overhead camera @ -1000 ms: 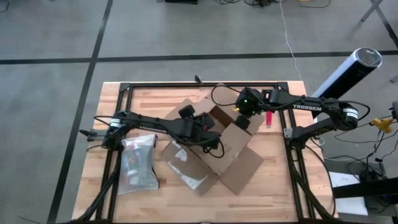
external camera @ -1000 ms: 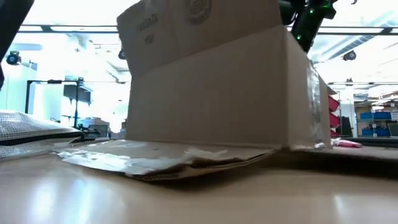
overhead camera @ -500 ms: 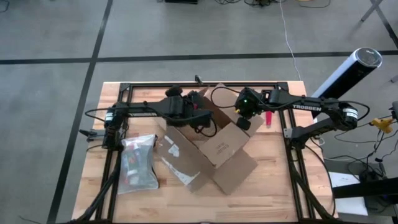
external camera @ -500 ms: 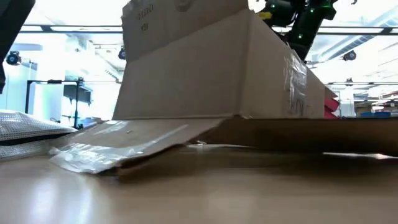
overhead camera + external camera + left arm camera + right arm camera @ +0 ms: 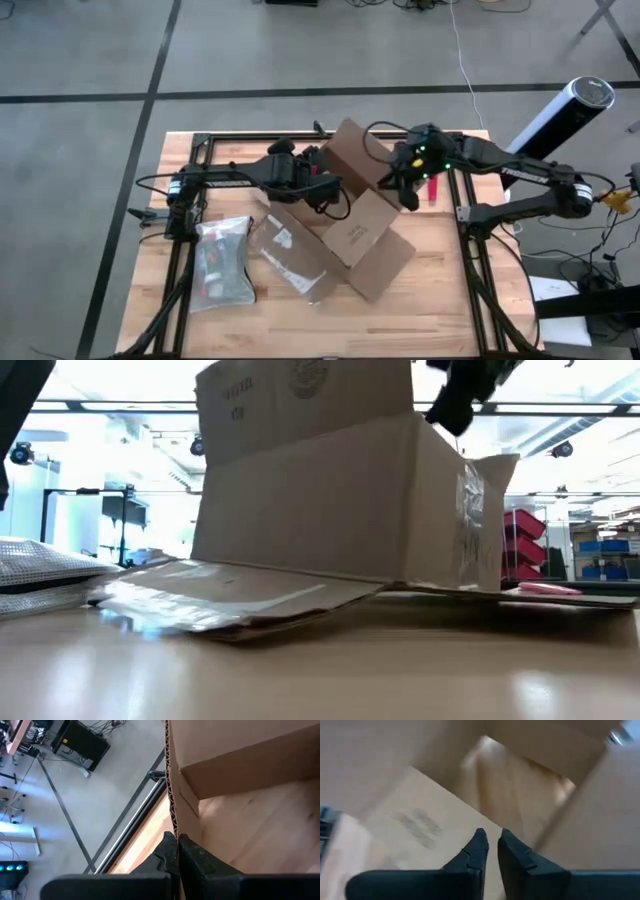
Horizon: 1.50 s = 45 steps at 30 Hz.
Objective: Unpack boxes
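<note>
On the left side of the wooden table [image 5: 440, 300], the translucent zip pouch [image 5: 222, 262] lies flat where it lay a second ago, untouched.

Just right of it, the left gripper [image 5: 177, 851] stays pinched on the edge of a flap of the cardboard box [image 5: 340, 225]; the left wrist view shows its fingers clamped either side of the corrugated wall. The arm has hardly moved in the last half second.

The box sits mid-table, open, with one taped flap spread flat toward the pouch. Since a second ago it has swung round and its far flap now stands taller, tilted up toward the back rail.

The right gripper [image 5: 408, 190] has risen and turned and now hangs above the box's right edge, fingers nearly together with nothing between them. The red utility knife [image 5: 432, 188] lies just beyond it.

With the box pinned open and the right gripper free, folding the tall far flap looks like the next step.
</note>
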Available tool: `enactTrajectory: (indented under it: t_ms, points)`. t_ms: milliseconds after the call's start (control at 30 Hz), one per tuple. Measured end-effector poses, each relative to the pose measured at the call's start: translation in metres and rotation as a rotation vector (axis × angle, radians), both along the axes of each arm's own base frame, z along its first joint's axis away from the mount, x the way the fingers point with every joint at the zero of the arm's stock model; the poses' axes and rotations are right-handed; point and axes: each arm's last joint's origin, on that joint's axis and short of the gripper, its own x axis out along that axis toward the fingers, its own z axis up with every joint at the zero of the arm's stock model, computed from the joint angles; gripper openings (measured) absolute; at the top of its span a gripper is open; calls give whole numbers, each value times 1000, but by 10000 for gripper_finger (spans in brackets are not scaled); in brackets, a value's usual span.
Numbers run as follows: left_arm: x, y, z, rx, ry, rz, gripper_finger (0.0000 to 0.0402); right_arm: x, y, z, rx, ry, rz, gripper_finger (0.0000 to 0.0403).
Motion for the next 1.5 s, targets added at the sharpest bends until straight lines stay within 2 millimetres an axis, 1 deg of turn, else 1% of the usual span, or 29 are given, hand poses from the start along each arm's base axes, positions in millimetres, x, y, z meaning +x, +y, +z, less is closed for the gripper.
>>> enactTrajectory:
  t_ms: [100,167,300,433,567,700,833,1000,1267,1333,1500]
  points:
    - [2,0,2,0,-14,-18,0,3,4,8,36,-35,68,86]
    - [4,-1,2,-10,-27,-33,0,7,6,7,17,-36,101,114]
    - [10,-1,4,-26,-58,-68,0,23,8,-6,-13,9,174,162]
    - [13,-2,4,-40,-84,-85,0,41,7,-25,-8,62,253,187]
    - [13,-3,4,-59,-84,-94,0,55,4,-44,14,128,303,188]
    - [13,-4,4,-63,-84,-98,0,65,2,-65,74,202,369,184]
    - [13,-4,4,-65,-87,-100,0,74,-1,-83,83,251,404,184]
    - [12,-4,8,-64,-100,-111,0,79,-9,-90,72,245,397,183]
    - [14,-5,9,-77,-113,-132,0,77,-18,-88,63,225,368,183]
    - [14,-5,9,-75,-109,-139,0,76,-19,-91,72,246,374,183]
    - [14,-5,9,-75,-105,-142,0,75,-17,-106,134,340,420,183]
